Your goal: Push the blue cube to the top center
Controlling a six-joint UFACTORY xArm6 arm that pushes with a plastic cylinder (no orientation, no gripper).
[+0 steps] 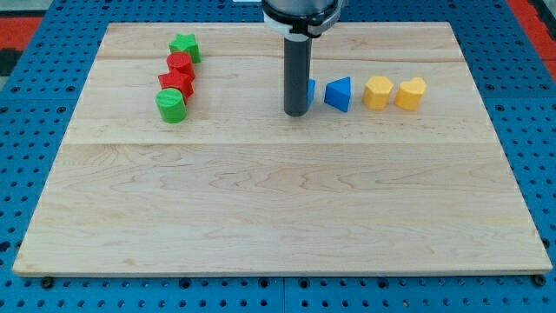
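Observation:
The blue cube (311,89) is almost wholly hidden behind my dark rod; only a thin blue sliver shows at the rod's right edge. My tip (297,113) rests on the board just below the cube, at the view's upper middle. A blue triangular block (339,94) sits right of the cube.
Two yellow blocks (378,92) (411,93) lie right of the blue ones. At the view's upper left stand a green star (185,47), two red blocks (180,63) (176,84) and a green cylinder (171,106) in a column. The wooden board (278,200) ends in a blue pegboard.

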